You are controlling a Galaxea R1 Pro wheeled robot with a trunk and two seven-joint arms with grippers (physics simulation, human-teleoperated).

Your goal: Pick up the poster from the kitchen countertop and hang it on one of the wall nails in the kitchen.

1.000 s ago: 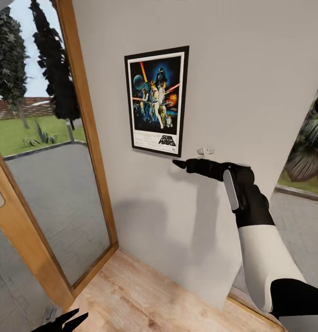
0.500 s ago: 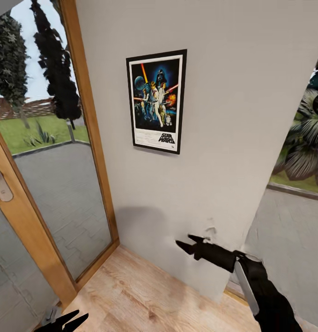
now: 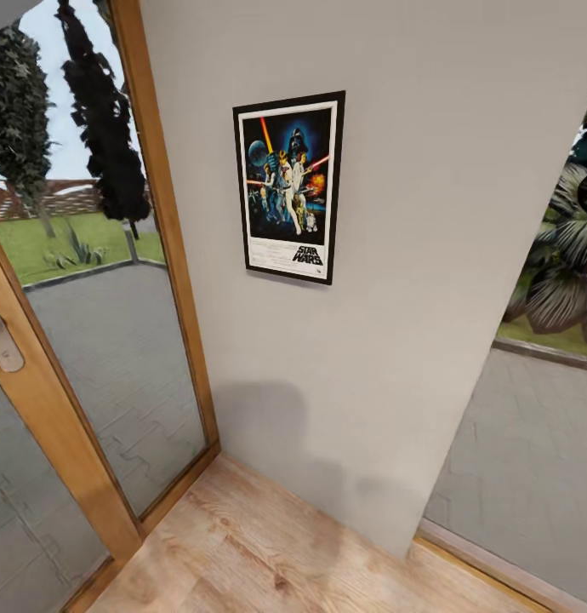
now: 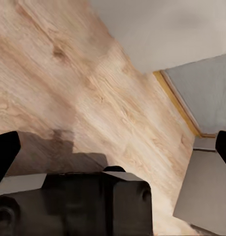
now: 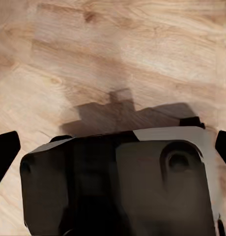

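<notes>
We see the poster (image 3: 289, 187) up on the pale wall (image 3: 430, 255), hanging flat and upright, its black frame and white inner border plain to read, the blue-black artwork with the figures above and the "STAR WARS" logo at its lower end. Nothing touches it; it sits alone on the plaster, well above the wooden floor (image 3: 268, 553). To the poster's left we have a tall wood-framed glass door (image 3: 149, 281), with grass, dark trees and paving showing beyond the pane. At the right edge of the wall there is another opening, with large green leaves and more grey paving outside. Down at the left wrist camera, we look over the left gripper (image 4: 113, 147): its two dark fingertips sit at opposite edges of the picture, spread wide, with nothing between them but light wooden boards, the foot of the wall and a grey strip edged in yellow wood. At the right wrist camera, the right gripper (image 5: 113, 142) tells the same story: its dark fingertips are far apart at the two sides, empty, hanging over the wood grain, with the gripper's own shadow lying on the boards beneath.
</notes>
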